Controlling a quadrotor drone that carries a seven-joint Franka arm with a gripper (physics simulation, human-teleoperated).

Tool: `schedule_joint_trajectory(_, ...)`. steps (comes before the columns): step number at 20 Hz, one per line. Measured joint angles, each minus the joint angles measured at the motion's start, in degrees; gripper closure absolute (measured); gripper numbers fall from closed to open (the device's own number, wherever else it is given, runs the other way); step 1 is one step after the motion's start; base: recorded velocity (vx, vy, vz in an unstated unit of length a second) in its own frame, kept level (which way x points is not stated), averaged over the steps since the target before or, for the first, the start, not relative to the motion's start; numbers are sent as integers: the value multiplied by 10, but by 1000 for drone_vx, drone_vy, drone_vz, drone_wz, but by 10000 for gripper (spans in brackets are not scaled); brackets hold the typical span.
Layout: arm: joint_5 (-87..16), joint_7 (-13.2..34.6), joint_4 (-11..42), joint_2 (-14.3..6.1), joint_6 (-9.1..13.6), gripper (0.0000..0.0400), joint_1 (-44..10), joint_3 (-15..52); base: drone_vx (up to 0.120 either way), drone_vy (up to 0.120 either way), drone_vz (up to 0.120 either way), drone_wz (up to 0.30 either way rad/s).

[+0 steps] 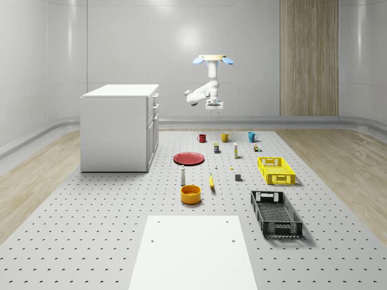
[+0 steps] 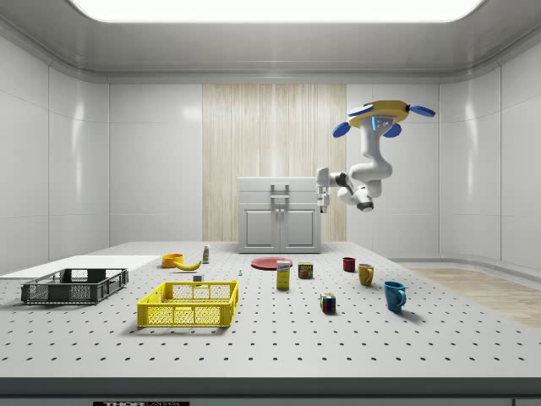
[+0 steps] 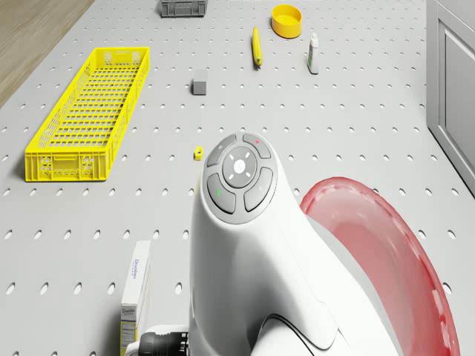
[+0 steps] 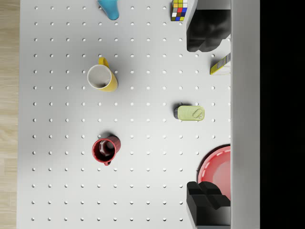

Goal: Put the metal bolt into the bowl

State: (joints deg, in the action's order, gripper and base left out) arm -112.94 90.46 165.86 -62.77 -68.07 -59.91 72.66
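My worry is picking the wrong thing. The bench [image 1: 91, 229] carries several tiny pieces, and from up here I can't tell for certain which is the bolt. I take it to be the small silvery piece [image 1: 238, 177] standing between the red plate and the yellow crate [image 1: 276, 170], with a tiny yellow bit [image 3: 198, 152] near it that I could mistake for it. The drone [image 1: 213, 59] hovers high over the far end of the bench, above the row of mugs. Straight below my wrist I see the red mug [image 4: 106, 149], the yellow mug [image 4: 102, 78], a can [image 4: 190, 113] and the edge of the red plate [image 4: 217, 167]. The silvery piece and the bowl [image 1: 190, 194] sit well apart from that spot, toward the near end. So a long descent lies ahead, and any drift in the hover could set me down on a neighbour. A piece that small and hard could also squirt out from between the fingers if I close off-centre. At the bowl, the little bottle [image 1: 182, 175] stands just beside it and the banana is near. A low carry could topple the bottle, and a high release could bounce the bolt out. My gripper [image 1: 214, 109] hangs in the air with its fingers spread wide apart, holding nothing and touching nothing.
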Motion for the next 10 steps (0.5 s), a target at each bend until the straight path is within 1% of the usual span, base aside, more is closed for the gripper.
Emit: schedule_joint_trajectory(10, 15, 13, -2, -31, -25, 0, -14, 12, 120, 0, -120, 0)
